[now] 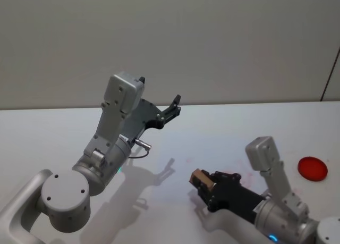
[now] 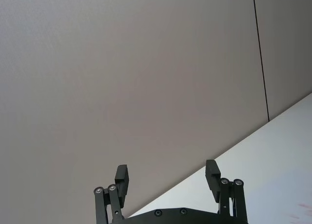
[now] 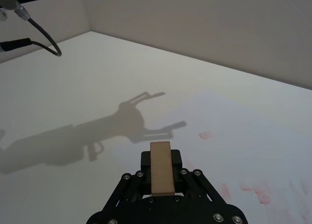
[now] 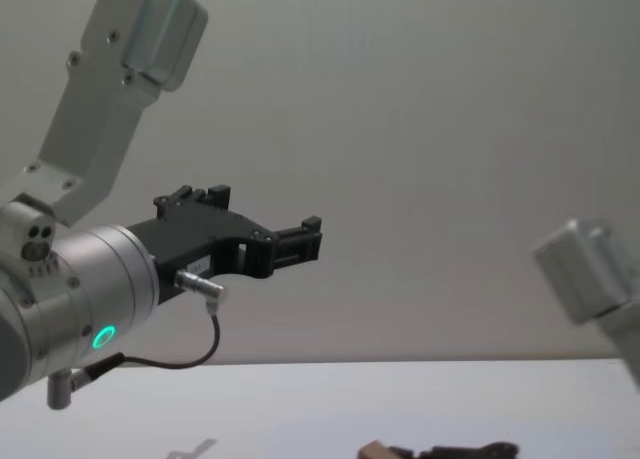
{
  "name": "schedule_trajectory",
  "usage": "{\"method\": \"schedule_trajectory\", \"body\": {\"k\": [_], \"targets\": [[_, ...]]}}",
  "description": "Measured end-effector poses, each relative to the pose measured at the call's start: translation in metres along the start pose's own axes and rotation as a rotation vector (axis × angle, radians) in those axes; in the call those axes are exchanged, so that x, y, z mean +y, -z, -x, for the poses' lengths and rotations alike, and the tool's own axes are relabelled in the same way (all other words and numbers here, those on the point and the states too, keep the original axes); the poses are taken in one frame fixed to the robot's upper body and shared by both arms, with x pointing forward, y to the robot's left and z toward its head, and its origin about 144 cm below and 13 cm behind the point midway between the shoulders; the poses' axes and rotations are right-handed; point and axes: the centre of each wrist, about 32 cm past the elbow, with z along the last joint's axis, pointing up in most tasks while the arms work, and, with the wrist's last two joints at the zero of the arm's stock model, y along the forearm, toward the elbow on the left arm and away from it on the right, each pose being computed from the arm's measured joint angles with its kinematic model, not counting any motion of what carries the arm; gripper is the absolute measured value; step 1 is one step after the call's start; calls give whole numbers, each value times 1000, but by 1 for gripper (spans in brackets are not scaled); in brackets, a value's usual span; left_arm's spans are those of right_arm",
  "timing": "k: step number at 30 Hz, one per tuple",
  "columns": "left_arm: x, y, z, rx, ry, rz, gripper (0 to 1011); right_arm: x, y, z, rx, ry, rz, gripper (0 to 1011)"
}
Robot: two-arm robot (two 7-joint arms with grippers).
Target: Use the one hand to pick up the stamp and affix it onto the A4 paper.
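- Background: a plain, matt, pale grey wall [image 1: 170,36] is seen behind the work, crossed by one thin dark vertical seam [image 2: 261,58].
- Surface: a smooth white table [image 1: 228,124] is shown, meeting the wall in a straight edge; faint pinkish-red smudges [image 3: 253,191] are scattered over it in front of the right arm.
- Stamp [image 3: 161,168]: a small rectangular block with a smooth, light tan, wood-like face is gripped lengthwise and held low over the table, right of centre and near the robot. Whether it touches the surface cannot be told.
- Right gripper [image 1: 206,181]: its black, bolted linkage fingers are closed against both sides of the stamp, which projects past the fingertips. The gripper is carried on a silver cylindrical wrist and a pale grey boxy link.
- Left gripper [image 1: 172,107]: it is raised well above the table on the left and pointed toward the wall. Its two black fingers [image 2: 122,177] are spread wide apart, with nothing between them.
- Left wrist: a thin black cable [image 4: 190,359] with a silver plug is looped beneath the metal cylinder, on which a small green light [image 4: 103,336] is lit.
- Red disc [image 1: 312,168]: a flat, round, bright red object lies on the table at the far right, well apart from the stamp.
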Motion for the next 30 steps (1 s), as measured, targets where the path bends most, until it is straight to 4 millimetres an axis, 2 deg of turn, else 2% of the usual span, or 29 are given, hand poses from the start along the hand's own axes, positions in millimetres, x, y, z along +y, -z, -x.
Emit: {"method": "schedule_trajectory", "body": {"k": [16, 30], "targets": [[0, 0, 0, 0, 0, 0, 1001, 24, 10, 14, -22, 5, 18, 220], [0, 0, 0, 0, 0, 0, 1001, 34, 14, 18, -29, 16, 29, 220]]}}
